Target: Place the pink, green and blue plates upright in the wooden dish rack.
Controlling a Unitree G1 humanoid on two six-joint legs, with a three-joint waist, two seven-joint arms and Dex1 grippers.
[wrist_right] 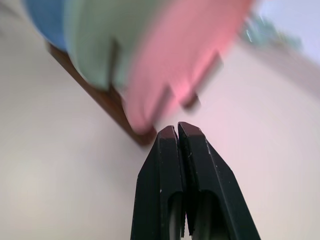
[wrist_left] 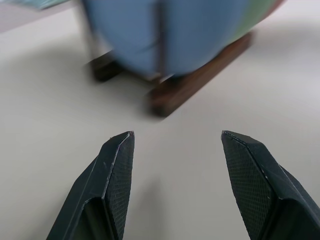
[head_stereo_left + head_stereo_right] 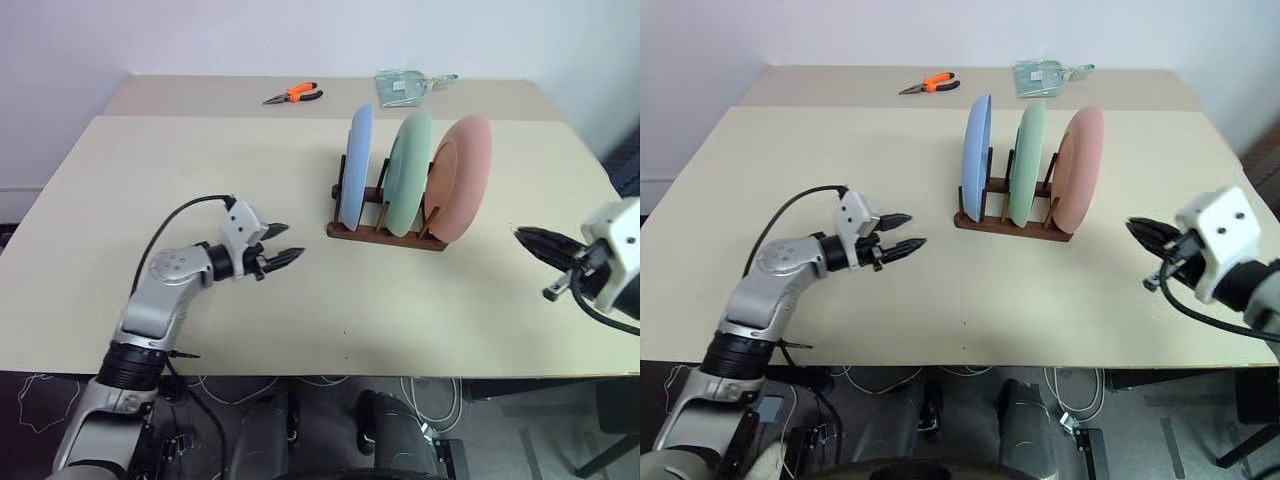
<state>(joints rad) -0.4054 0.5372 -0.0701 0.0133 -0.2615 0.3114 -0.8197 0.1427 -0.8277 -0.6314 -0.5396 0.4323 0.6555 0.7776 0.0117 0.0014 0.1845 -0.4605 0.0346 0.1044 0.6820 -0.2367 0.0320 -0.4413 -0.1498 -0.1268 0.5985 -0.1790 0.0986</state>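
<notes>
The wooden dish rack (image 3: 352, 232) stands mid-table with three plates upright in it: the blue plate (image 3: 356, 165) on the left, the green plate (image 3: 409, 172) in the middle, the pink plate (image 3: 462, 175) on the right. My left gripper (image 3: 285, 243) hovers to the left of the rack, open and empty, pointing toward it. My right gripper (image 3: 522, 236) is off to the right of the pink plate, shut with nothing between its fingers. In the right wrist view the pink plate (image 1: 185, 55) looms beyond the shut fingertips.
Orange-handled pliers (image 3: 295, 95) lie at the far side of the table. A clear dustpan sits at the back, right of the pliers. The cream tabletop (image 3: 200, 170) spreads wide around the rack.
</notes>
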